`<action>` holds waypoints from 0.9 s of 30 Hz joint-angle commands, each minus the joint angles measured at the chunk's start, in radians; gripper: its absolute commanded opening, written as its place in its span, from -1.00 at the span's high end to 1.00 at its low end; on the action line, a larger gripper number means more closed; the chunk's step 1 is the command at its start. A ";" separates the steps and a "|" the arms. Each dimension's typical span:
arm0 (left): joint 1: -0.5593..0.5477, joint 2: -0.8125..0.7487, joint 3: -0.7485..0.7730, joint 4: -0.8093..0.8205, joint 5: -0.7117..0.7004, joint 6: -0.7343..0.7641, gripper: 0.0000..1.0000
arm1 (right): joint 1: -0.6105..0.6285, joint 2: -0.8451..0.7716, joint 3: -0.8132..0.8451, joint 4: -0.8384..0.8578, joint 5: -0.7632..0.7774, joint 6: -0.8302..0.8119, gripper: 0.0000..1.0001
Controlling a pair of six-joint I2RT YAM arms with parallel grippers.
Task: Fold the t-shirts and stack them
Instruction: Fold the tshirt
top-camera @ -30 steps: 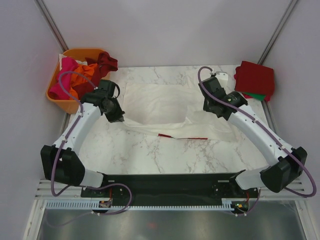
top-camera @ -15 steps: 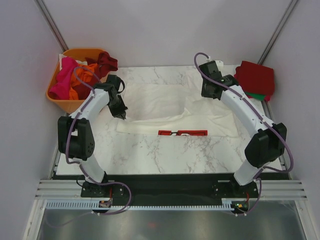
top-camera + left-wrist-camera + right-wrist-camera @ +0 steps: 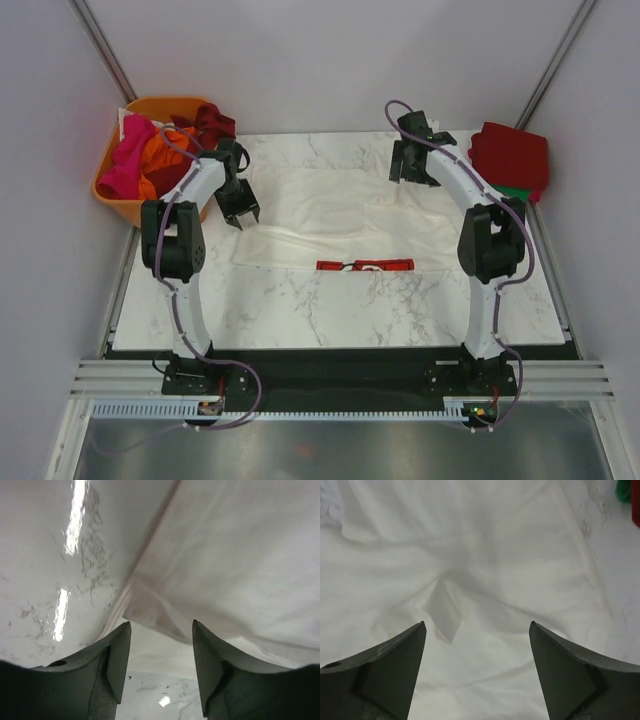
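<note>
At the bottom of the top view, the bare marble table (image 3: 330, 315) lies in front of the cream-white t-shirt (image 3: 330, 210). The shirt's near hem is turned over, so a strip of red print (image 3: 365, 266) shows at the centre. That fold looks loose, and a drag on the cloth from higher up could skew it or pull it flat.

Above the strip, the left gripper (image 3: 241, 216) hovers at the shirt's left edge with its jaws partly apart, holding nothing. Its wrist view shows a doubled flap there, and closing on it may catch only one layer.

The right gripper (image 3: 411, 172) gapes wide and empty over a puckered crease at the shirt's upper right. Uneven grasps would probably twist the garment.

Farthest back, the folded red stack (image 3: 510, 152) sits at upper right and the orange basket (image 3: 108, 200) at upper left. A wide swing could nudge either.
</note>
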 commanded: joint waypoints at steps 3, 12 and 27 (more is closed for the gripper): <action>0.045 0.096 0.264 -0.091 0.020 0.044 -0.46 | -0.104 0.191 0.427 -0.087 -0.041 -0.016 -0.96; 0.012 -0.151 0.160 -0.111 -0.092 0.052 -0.53 | -0.121 -0.199 -0.031 -0.011 -0.017 0.004 -0.96; -0.038 -0.440 -0.552 0.168 0.040 -0.017 -0.54 | -0.184 -0.734 -0.894 0.181 -0.197 0.076 -0.96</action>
